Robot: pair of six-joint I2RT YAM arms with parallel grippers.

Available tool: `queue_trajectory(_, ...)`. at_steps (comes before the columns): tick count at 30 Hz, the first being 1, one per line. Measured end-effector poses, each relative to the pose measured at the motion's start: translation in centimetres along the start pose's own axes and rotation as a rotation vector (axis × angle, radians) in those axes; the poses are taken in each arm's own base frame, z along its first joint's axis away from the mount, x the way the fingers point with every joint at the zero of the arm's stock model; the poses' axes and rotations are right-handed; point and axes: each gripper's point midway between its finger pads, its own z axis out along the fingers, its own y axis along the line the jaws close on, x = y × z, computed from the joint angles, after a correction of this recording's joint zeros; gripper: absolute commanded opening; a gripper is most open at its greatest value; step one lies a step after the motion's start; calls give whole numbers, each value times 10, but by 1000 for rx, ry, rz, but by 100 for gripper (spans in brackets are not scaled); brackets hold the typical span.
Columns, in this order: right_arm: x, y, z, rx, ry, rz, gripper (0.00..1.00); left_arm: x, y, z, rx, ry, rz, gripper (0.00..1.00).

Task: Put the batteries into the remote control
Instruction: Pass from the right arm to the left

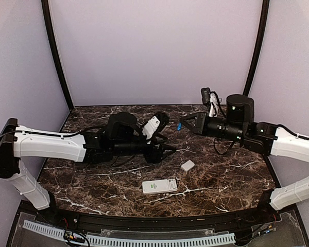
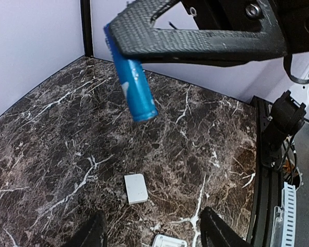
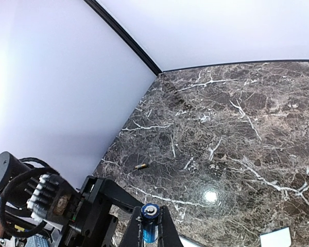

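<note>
Right gripper (image 1: 187,124) pinching battery (image 2: 135,87) mid-air, well apart from remote (image 1: 159,186) on table. Left gripper (image 2: 153,224) spread, empty. Best: left steadies remote, right aligns battery lengthwise, lowers slowly. Bay unclear.

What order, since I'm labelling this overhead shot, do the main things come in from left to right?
Left arm's white forearm → remote control → white cover piece → right arm's white forearm.
</note>
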Motion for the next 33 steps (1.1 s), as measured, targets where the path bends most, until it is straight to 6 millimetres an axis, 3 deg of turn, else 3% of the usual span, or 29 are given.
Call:
queue_trajectory(7, -5, 14, -4, -25, -62, -7, 0, -30, 5, -3, 34, -134, -97, 75)
queue_trajectory(10, -5, 17, -4, -27, -70, -13, 0, -41, 2, -2, 65, -161, -110, 72)
queue_trajectory(16, -4, 21, -4, -31, -73, -29, 0, -54, -5, -3, 105, -202, -117, 47)
queue_trajectory(26, 2, 21, 0, -30, -57, -37, 0, -64, -8, -5, 126, -238, -109, 26)
queue_trajectory(33, 4, 22, 1, -34, -49, -53, 0, -64, -3, -5, 105, -241, -109, 0)
